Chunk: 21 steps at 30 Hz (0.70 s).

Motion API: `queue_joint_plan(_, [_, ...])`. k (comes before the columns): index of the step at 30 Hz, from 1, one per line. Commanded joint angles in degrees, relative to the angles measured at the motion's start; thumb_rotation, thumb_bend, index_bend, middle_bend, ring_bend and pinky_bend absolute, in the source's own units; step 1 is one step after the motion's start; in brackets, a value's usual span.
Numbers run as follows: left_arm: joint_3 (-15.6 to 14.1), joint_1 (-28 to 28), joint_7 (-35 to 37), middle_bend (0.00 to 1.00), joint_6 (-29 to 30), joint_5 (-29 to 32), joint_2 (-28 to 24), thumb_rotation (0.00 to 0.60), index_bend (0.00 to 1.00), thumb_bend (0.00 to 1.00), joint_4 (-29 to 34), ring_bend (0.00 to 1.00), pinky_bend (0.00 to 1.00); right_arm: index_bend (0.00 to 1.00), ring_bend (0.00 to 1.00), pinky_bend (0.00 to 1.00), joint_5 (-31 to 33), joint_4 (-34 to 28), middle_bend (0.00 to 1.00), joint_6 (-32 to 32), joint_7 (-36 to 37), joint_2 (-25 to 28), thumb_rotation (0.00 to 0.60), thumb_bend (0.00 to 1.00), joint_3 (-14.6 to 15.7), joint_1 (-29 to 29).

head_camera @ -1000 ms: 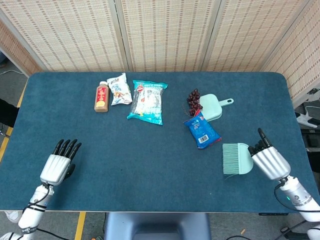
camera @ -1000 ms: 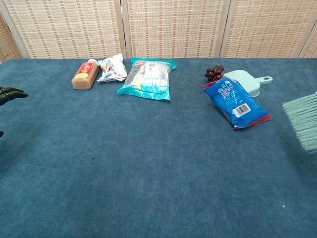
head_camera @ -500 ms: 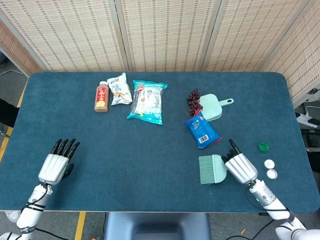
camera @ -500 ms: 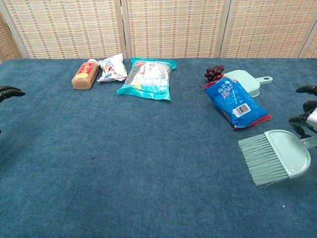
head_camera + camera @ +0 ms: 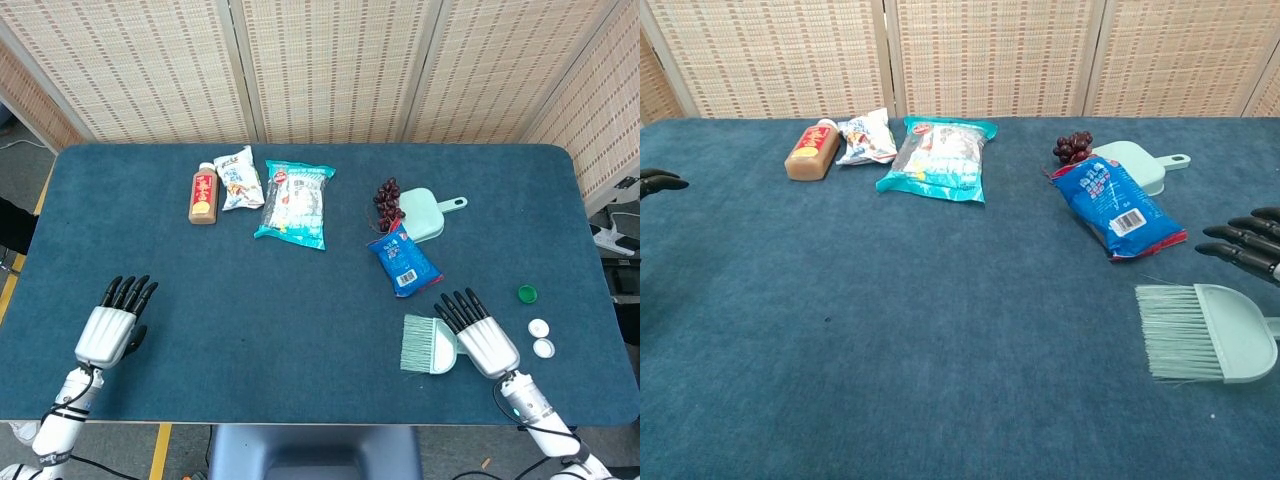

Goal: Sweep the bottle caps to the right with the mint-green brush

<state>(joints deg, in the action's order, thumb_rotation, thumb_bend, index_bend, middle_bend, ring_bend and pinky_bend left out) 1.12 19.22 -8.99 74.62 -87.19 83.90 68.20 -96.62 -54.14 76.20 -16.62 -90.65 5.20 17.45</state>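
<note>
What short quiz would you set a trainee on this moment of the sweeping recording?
1. True or false: the bristles of the mint-green brush point toward the bottle caps.
2. What lies right beside the left edge of the dustpan? A) grapes B) a drink bottle C) a green cap
3. How many bottle caps show in the head view, and in which colours?

Key: 1 false, the bristles point left and the caps lie to the brush's right. 2 A. 3 three, one green and two white.
</note>
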Motion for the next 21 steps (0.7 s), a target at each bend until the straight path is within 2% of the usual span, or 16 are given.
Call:
queue_joint_plan(1, [-0.04,-0.02,-0.1,0.0,0.09,-0.06,-0.06,0.6,0.0,0.45,0.16,0.0,0.02,0.0,0.0,0.0,5.65,-21.15,0.0,-7.37,-2.76,13.9,0.538,0.14,1.38,-1.18])
queue_joint_plan(3, [-0.34,-0.28,-0.04,0.0,0.41,-0.34,-0.18,0.6,0.0,0.45,0.24,0.0,0.02,0.0,0.0,0.0,8.49,-28.1,0.0,-10.32,-2.29,18.75,0.539,0.14,1.04,-0.51])
queue_joint_plan(6, [-0.43,-0.33,0.06,0.0,0.58,-0.54,-0.23,0.6,0.0,0.45,0.3,0.0,0.02,0.0,0.0,0.0,13.65,-33.59,0.0,-12.61,-3.35,23.42,0.543,0.14,-1.2,0.37])
queue_joint_plan(8, [-0.46,-0.35,0.18,0.0,0.67,-0.62,-0.23,0.6,0.0,0.45,0.28,0.0,0.02,0.0,0.0,0.0,16.65,-34.7,0.0,-12.47,-6.01,24.59,0.546,0.13,-2.89,0.57])
queue_joint_plan(11, [-0.46,-0.41,0.21,0.0,0.88,-0.73,-0.28,0.6,0.0,0.45,0.35,0.0,0.02,0.0,0.0,0.0,21.01,-35.35,0.0,-11.02,-14.31,24.8,0.547,0.12,-4.82,0.54])
queue_joint_plan(14, [-0.47,-0.56,0.17,0.0,1.44,-0.99,-0.41,0.6,0.0,0.45,0.57,0.0,0.02,0.0,0.0,0.0,22.91,-37.8,0.0,-10.25,-13.4,25.25,0.543,0.11,-5.73,-0.03])
queue_joint_plan(17, [-0.47,-0.75,0.21,0.0,2.15,-1.34,-0.56,0.6,0.0,0.45,0.77,0.0,0.02,0.0,0.0,0.0,20.42,-37.93,0.0,-4.65,-7.05,24.52,0.544,0.11,-6.71,-2.38])
queue_joint_plan(19, [-0.42,-0.75,1.02,0.0,3.35,-2.27,-0.5,0.6,0.0,0.45,0.57,0.0,0.02,0.0,0.0,0.0,17.11,-36.73,0.0,1.54,-1.65,22.32,0.538,0.11,-6.89,-5.04])
queue_joint_plan(21, [-0.42,-0.81,2.89,0.0,4.95,-3.46,-0.32,0.6,0.0,0.45,-0.11,0.0,0.02,0.0,0.0,0.0,16.06,-34.43,0.0,7.03,-1.18,19.49,0.535,0.11,-6.92,-7.8])
